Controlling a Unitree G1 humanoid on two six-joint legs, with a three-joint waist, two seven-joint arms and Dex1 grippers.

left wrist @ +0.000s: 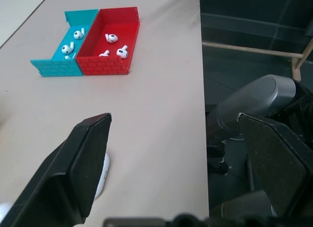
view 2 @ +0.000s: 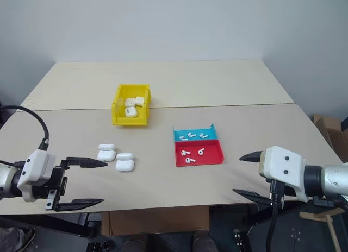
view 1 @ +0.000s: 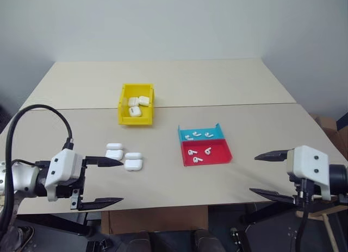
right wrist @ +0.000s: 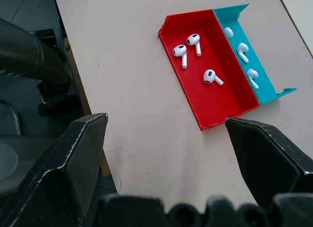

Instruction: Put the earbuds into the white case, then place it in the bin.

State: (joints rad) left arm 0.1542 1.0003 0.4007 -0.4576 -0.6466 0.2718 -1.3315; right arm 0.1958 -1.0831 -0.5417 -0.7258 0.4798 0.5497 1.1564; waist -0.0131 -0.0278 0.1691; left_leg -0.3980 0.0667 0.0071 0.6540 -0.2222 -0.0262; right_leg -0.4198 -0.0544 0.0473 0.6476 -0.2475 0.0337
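Several earbuds (view 1: 193,152) lie in a flat tray (view 1: 217,157), three in its teal half and three in its red half; the right wrist view shows them close up (right wrist: 193,40). A cluster of white cases (view 1: 133,161) sits on the table left of the tray, and more cases (view 1: 135,112) lie in the yellow bin (view 1: 124,102) behind it. My left gripper (view 1: 120,181) hangs open at the table's front edge, its upper finger tip just left of the cluster. My right gripper (view 1: 254,174) is open too, near the front edge right of the tray. Both hold nothing.
Two beige tables (view 1: 163,83) stand joined, with a seam running under the bin. The floor beyond the front edge is dark, with a wooden frame (left wrist: 254,48) there. A cardboard box (view 1: 326,123) stands at the far right. In the left wrist view a case (left wrist: 101,175) peeks from under one finger.
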